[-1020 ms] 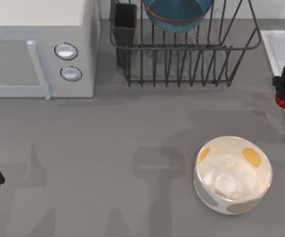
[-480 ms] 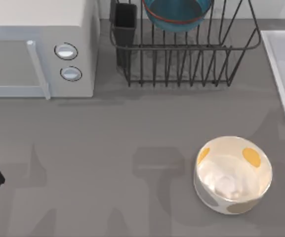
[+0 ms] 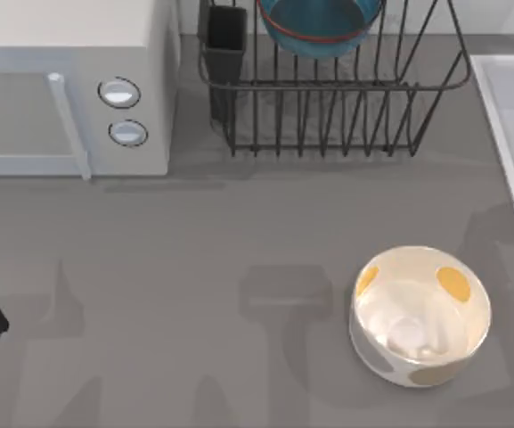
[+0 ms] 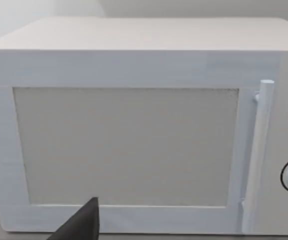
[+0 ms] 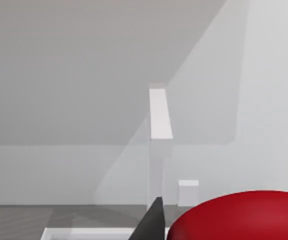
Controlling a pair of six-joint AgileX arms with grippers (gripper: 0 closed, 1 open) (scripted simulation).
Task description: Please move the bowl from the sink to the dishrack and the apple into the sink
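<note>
Right wrist view: apple [image 5: 243, 217] sits close beside the right pincer's dark fingertip [image 5: 151, 222]; grip state cannot be told. Top view: spotted cream bowl [image 3: 421, 314] on the table [image 3: 194, 267]; farther back, blue bowl [image 3: 319, 27] rests in the dishrack [image 3: 328, 89]; sink [image 3: 510, 125] at right edge.

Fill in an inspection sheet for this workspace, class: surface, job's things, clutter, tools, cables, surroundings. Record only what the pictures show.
Surface: grey table, shadows across it.
Job's things: blue bowl sits in the dishrack at the top view's far edge; sink at the right edge; red apple close under the right wrist camera.
Clutter: cream spotted bowl on the table; white microwave at far left.
Tools: left tool parked facing the microwave door; right tool, a dark fingertip beside the apple, grip not clear.
Cables: nothing seen.
Surroundings: pale wall behind.
</note>
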